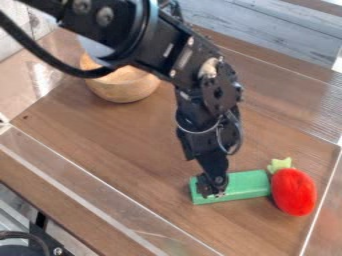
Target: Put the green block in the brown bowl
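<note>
In the single camera view, the green block (230, 187) lies flat on the wooden table (120, 140) toward five o'clock, its right end touching or just beside a red strawberry-like toy (294, 190) with green leaves at about four o'clock. The black arm (147, 45) reaches in from eleven o'clock and bends down over the block, pointing steeply downward. Its gripper (210, 183) sits at the block's left part with the jaws close together, the fingertips (206, 184) low against the block's top; the picture is too blurred to say whether they touch it, and the block is not lifted. The brown bowl (120, 85) stands well apart at ten o'clock, partly hidden behind the arm.
</note>
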Robot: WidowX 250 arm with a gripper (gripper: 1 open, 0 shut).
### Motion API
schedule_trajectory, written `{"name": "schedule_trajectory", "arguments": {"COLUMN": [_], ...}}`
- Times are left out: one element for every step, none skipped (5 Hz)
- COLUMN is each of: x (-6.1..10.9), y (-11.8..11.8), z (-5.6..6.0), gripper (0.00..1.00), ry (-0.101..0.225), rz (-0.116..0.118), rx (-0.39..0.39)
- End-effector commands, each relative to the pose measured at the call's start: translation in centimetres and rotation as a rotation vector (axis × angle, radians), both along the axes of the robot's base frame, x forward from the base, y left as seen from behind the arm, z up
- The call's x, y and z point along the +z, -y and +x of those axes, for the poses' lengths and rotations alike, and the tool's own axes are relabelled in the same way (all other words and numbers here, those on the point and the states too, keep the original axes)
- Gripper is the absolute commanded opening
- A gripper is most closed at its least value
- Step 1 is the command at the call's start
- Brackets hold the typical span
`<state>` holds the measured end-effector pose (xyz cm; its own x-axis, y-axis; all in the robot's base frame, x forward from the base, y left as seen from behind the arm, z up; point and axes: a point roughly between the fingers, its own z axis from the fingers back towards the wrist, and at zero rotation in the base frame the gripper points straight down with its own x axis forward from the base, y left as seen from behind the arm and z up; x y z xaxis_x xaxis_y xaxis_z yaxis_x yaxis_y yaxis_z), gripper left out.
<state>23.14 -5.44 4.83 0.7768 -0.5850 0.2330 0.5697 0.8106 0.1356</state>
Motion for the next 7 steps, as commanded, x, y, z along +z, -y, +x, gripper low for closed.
{"name": "schedule_trajectory", "arguments": {"x": [1.1, 0.5, -0.4, 2.4, 6.9, 9.1, 8.4], "y": [1.1, 2.6, 2.0, 1.4, -0.7, -3.5, -3.5], "z": [1.0, 1.3, 1.1, 0.7, 0.7, 0.8, 0.1], "gripper": [1.0, 1.0, 0.0, 0.0, 0.0, 0.0, 0.0], "ry": [0.056, 0.056, 0.054, 0.025, 0.02, 0.037, 0.035], "rz": [-0.017, -0.028, -0.032, -0.008, 0.042, 0.081, 0.082], "rx": [0.053, 0.026, 0.062, 0.069, 0.109, 0.204, 0.224]}}
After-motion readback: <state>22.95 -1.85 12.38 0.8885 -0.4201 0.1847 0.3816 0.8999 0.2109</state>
